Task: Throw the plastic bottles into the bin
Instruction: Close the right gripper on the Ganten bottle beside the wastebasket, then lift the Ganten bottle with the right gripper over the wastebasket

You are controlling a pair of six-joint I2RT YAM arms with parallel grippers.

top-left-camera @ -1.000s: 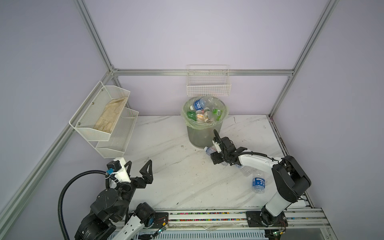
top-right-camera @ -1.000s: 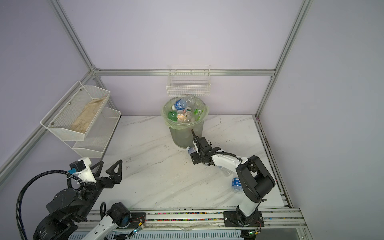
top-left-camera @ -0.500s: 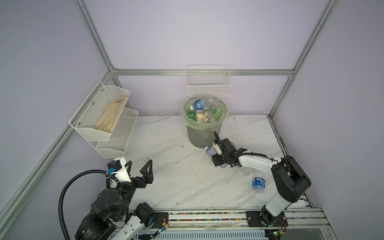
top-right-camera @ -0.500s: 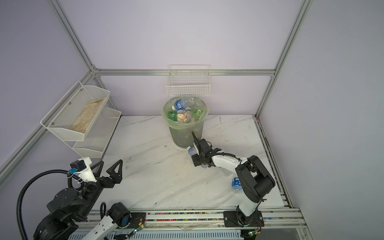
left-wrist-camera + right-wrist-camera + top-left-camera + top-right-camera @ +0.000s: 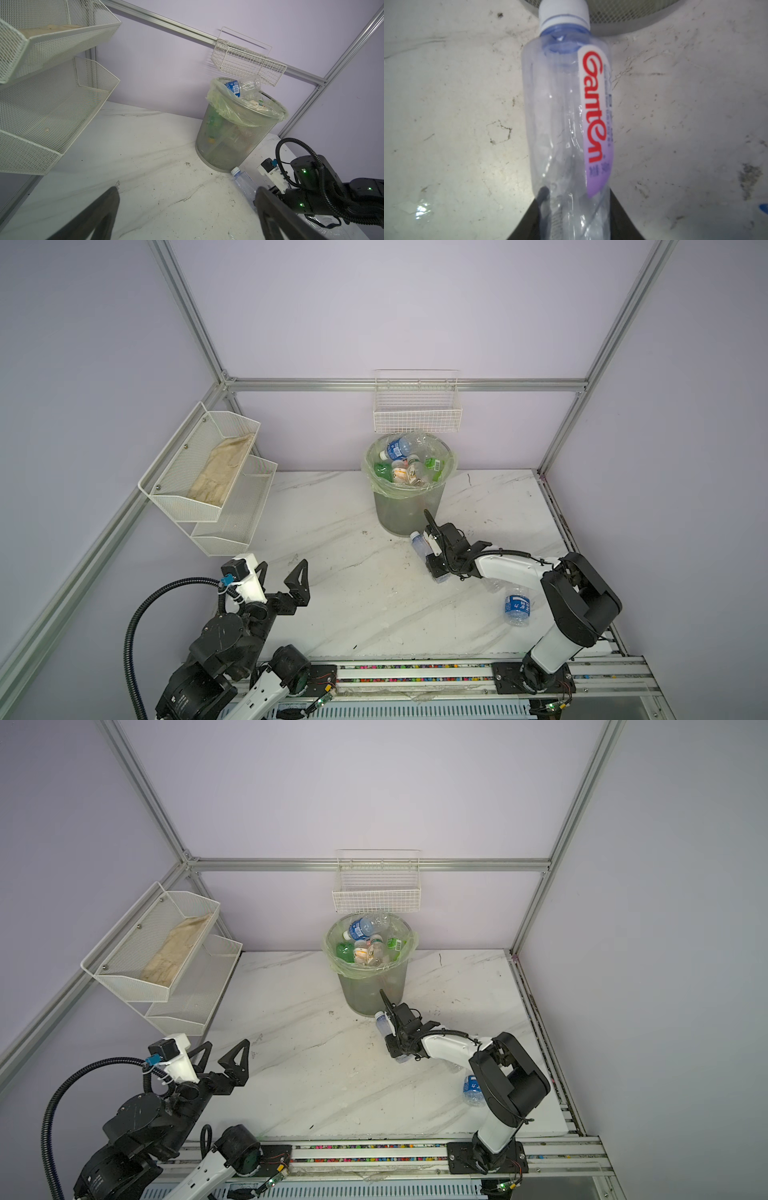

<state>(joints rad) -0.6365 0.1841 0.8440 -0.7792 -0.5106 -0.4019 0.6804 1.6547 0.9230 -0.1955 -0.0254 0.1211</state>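
The bin (image 5: 399,512) (image 5: 361,994) (image 5: 228,145), grey mesh with a pale green bag over its rim, stands at the back of the marble table, with several plastic bottles heaped to its top. Just in front of it lies a clear bottle (image 5: 418,544) (image 5: 381,1025) (image 5: 244,184) (image 5: 564,114) with a white cap and a red-lettered label, cap towards the bin. My right gripper (image 5: 429,549) (image 5: 389,1029) (image 5: 574,218) is shut on its lower body. A blue-labelled bottle (image 5: 517,608) (image 5: 471,1088) lies by the right arm's base. My left gripper (image 5: 282,572) (image 5: 222,1054) (image 5: 187,193) hangs open and empty at the front left.
A white wire basket (image 5: 417,414) hangs on the back wall just above the bin. A white mesh two-tier shelf (image 5: 208,481) holding a beige cloth juts from the left wall. Another clear bottle (image 5: 492,584) lies under the right forearm.
My right gripper's jaws have closed on the clear bottle in front of the bin. The left arm has stayed still and open.
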